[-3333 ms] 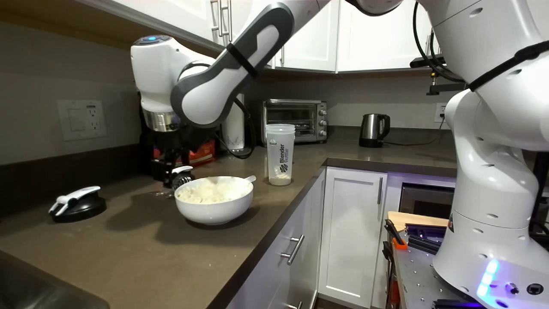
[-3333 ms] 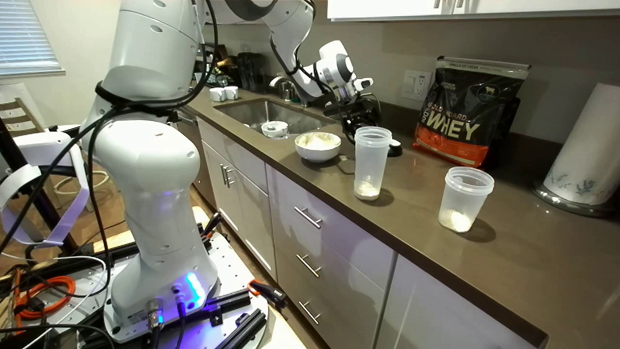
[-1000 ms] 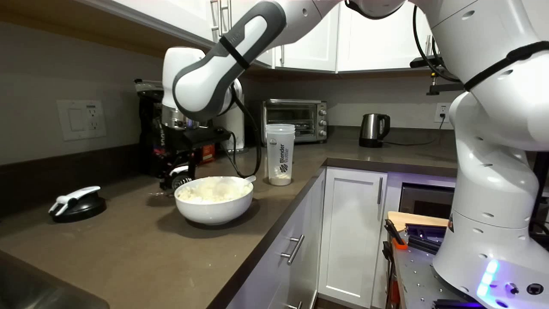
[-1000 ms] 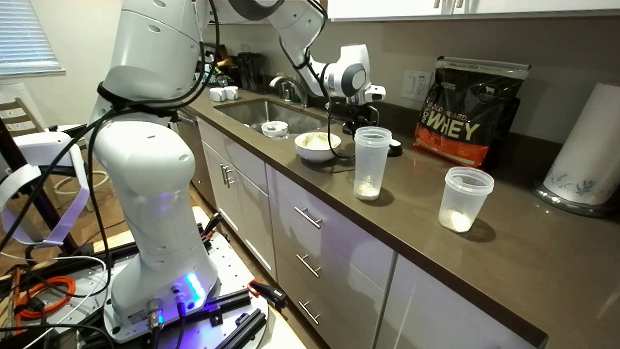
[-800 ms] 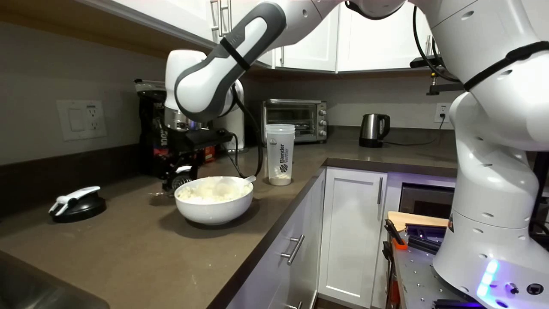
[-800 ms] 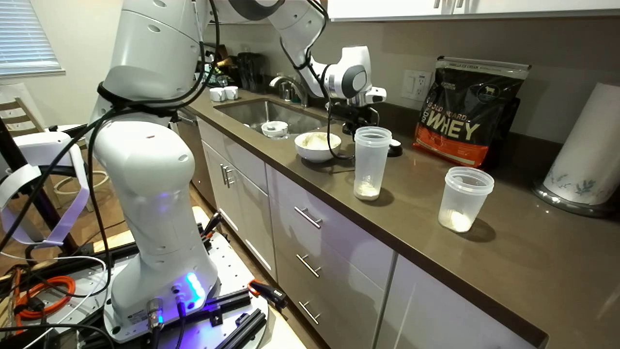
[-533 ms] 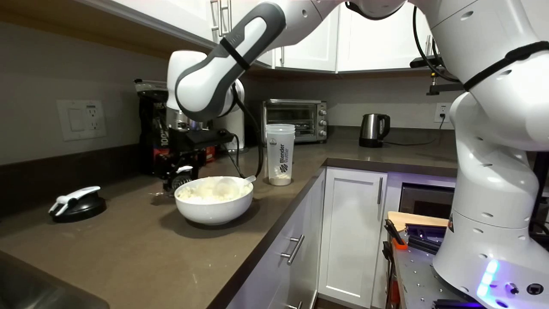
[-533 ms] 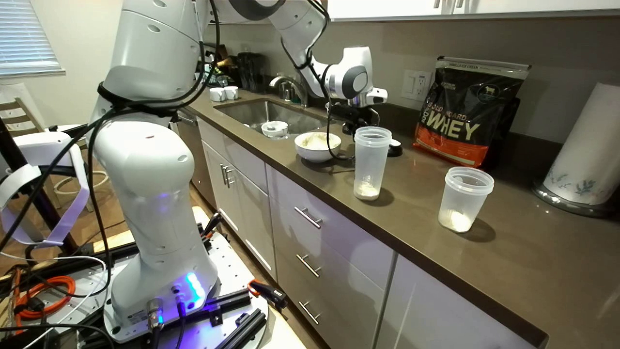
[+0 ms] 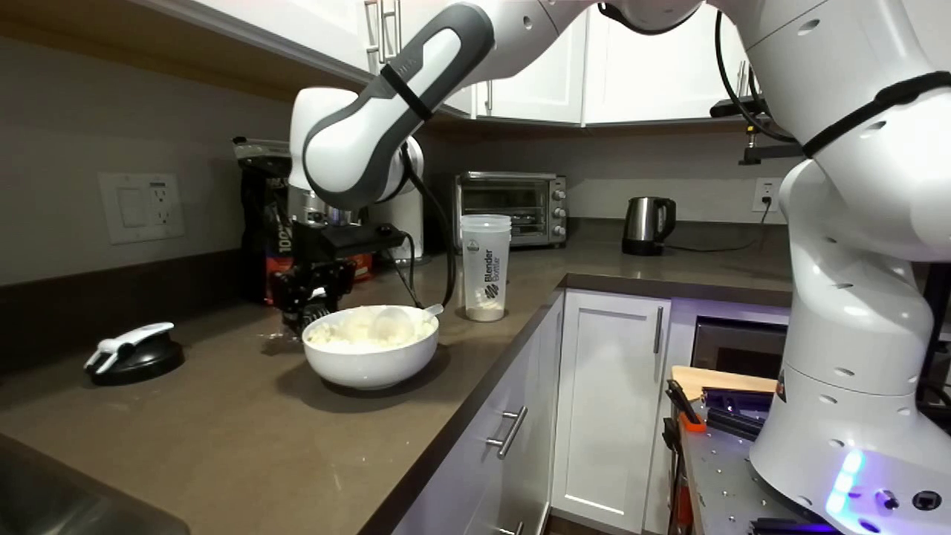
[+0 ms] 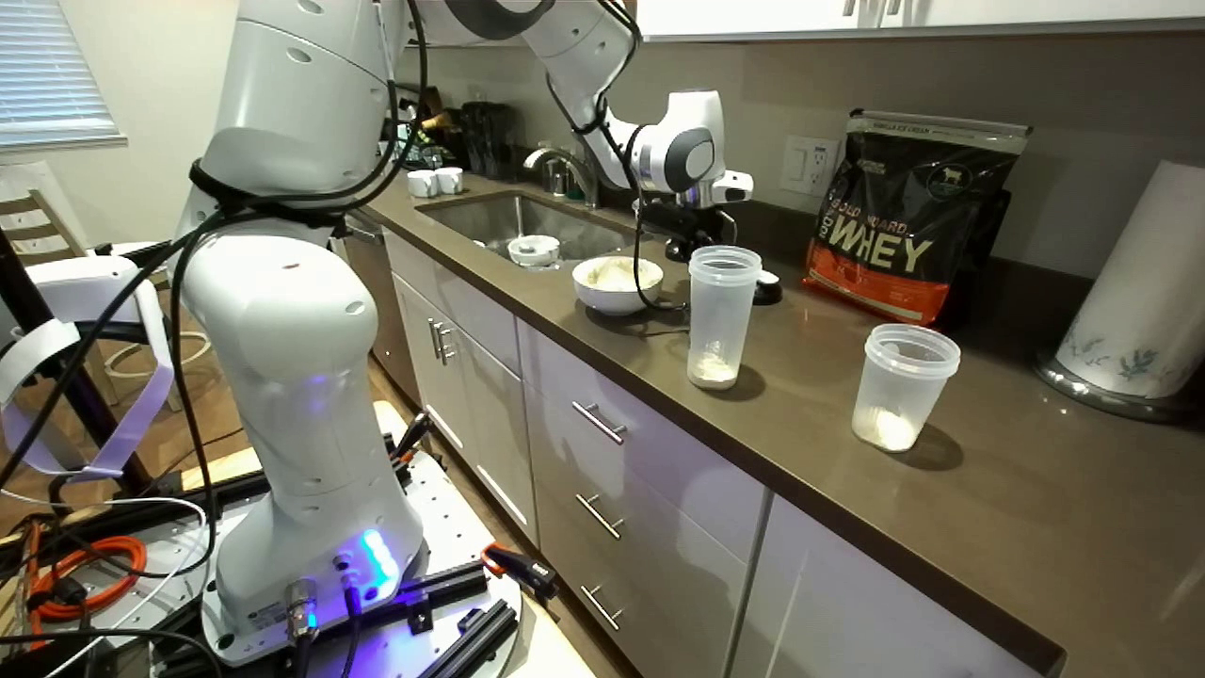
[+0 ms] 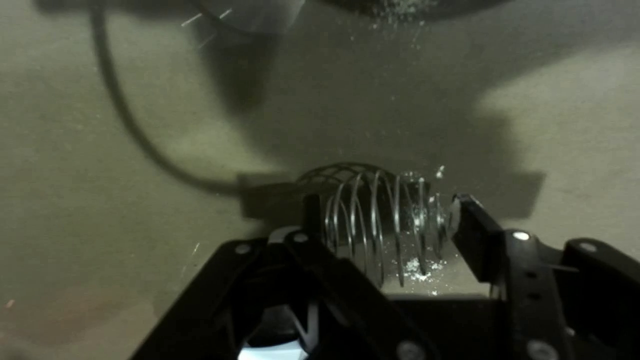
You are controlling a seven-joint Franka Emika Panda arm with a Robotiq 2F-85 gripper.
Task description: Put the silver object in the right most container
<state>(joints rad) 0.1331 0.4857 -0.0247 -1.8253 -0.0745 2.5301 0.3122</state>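
The silver object is a wire ball [image 11: 374,212] of shiny coils, between the fingers of my gripper [image 11: 386,210] in the wrist view. One fingertip [image 11: 311,212] lies close to its left end, the other fingertip [image 11: 472,225] close to its right end. Whether both press on it I cannot tell. An exterior view has two clear containers with white powder at the bottom, both upright. The tall one [image 10: 721,315] is nearer the gripper; the shorter one [image 10: 899,386] is the right most container there. My gripper is behind the tall one.
A white bowl [image 9: 371,364] of pale powder stands right by the gripper, a spoon handle [image 9: 434,309] over its rim. A black and white lid [image 9: 137,357] lies to the left. A whey bag [image 10: 913,226] and a paper towel roll [image 10: 1139,282] line the wall.
Over the last seconds the wrist has swung upright and shifted right in an exterior view. In the last half second the arm has barely moved, while the fingers have drawn together around the wire ball.
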